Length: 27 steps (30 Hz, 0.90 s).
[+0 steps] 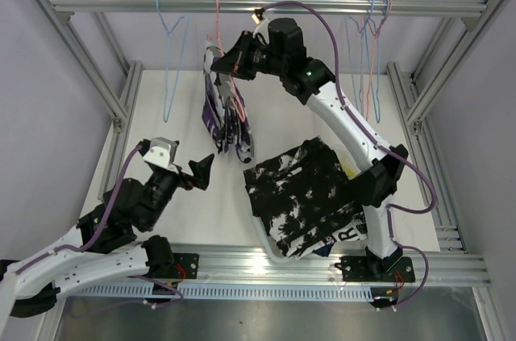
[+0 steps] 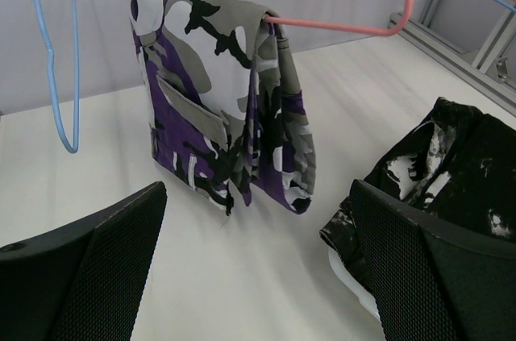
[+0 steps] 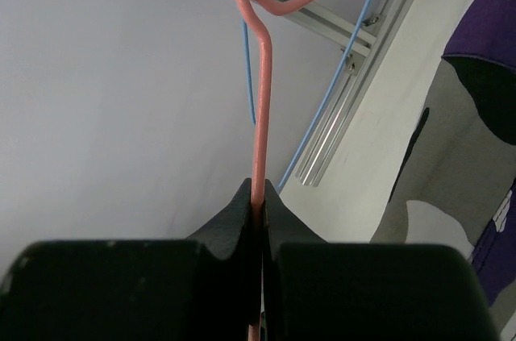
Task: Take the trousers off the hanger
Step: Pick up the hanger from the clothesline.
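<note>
The purple-white-black patterned trousers (image 1: 226, 115) hang folded over a pink hanger (image 1: 216, 18) on the top rail; they also show in the left wrist view (image 2: 218, 91) with the pink hanger (image 2: 363, 28). My right gripper (image 1: 227, 63) is shut on the pink hanger wire (image 3: 260, 155) beside the trousers (image 3: 468, 155). My left gripper (image 1: 197, 173) is open and empty, high over the table, facing the trousers from a distance (image 2: 254, 276). The black-and-white splatter trousers (image 1: 306, 192) lie on a pile at the right (image 2: 451, 164). The other pairs are hidden.
An empty blue hanger (image 1: 171, 51) hangs left of the trousers, also in the left wrist view (image 2: 60, 59). Several blue and pink hangers (image 1: 367, 51) hang at the right. A white tray rim (image 1: 270, 244) shows under the pile. Aluminium frame posts (image 1: 121, 107) flank the table.
</note>
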Each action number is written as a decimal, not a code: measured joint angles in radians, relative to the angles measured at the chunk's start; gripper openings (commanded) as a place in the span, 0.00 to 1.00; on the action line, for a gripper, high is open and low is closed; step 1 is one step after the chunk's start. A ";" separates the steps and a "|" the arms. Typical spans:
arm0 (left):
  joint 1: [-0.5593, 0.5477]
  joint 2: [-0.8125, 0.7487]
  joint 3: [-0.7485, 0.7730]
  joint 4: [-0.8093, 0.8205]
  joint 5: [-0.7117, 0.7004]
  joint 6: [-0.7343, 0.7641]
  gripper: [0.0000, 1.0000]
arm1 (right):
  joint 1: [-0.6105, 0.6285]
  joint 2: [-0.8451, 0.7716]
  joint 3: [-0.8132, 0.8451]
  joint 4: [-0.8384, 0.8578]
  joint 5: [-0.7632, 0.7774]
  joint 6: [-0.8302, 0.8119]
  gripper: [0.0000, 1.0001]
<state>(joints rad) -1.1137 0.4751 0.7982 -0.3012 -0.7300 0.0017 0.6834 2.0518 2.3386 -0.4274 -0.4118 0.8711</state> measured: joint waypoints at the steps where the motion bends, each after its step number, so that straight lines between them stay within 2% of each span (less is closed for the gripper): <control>1: 0.000 0.000 0.000 0.000 0.000 0.000 0.99 | 0.000 0.000 0.008 -0.010 0.000 0.000 0.00; 16: 0.000 0.005 0.000 0.000 0.000 0.000 0.99 | -0.027 -0.032 0.023 -0.088 -0.015 -0.012 0.00; 27: 0.000 0.016 0.000 0.000 -0.009 0.008 0.99 | -0.105 -0.186 -0.034 -0.028 0.081 -0.180 0.00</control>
<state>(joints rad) -1.1137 0.4908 0.7982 -0.3008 -0.7387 0.0093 0.5781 1.8660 2.3043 -0.4553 -0.3305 0.6914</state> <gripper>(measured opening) 0.994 0.032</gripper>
